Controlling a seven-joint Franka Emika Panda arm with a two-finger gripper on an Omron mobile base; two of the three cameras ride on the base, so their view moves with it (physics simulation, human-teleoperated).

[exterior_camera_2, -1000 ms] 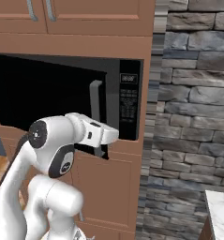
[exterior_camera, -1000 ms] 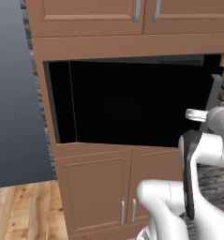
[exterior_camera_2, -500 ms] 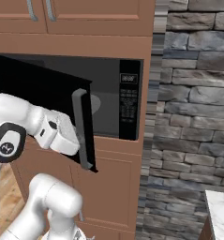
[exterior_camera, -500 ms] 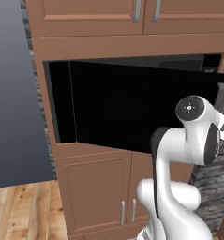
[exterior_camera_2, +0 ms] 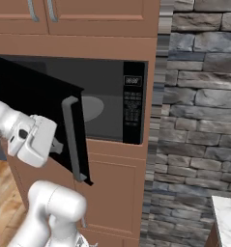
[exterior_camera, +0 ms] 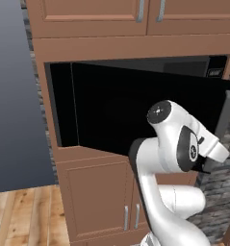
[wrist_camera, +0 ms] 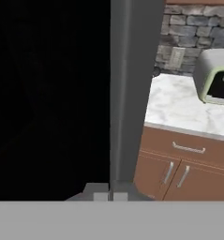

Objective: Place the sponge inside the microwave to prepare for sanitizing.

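The large built-in black microwave has its black glass door swung partly open, exposing the dark grey cavity and part of the round grey turntable plate, so access is judged as under way while loading of the sponge remains to be done. The hand sits at the grey bar handle with its tips drawn together; whether they clamp the handle cannot be told. The location of the sponge cannot be told from these views.
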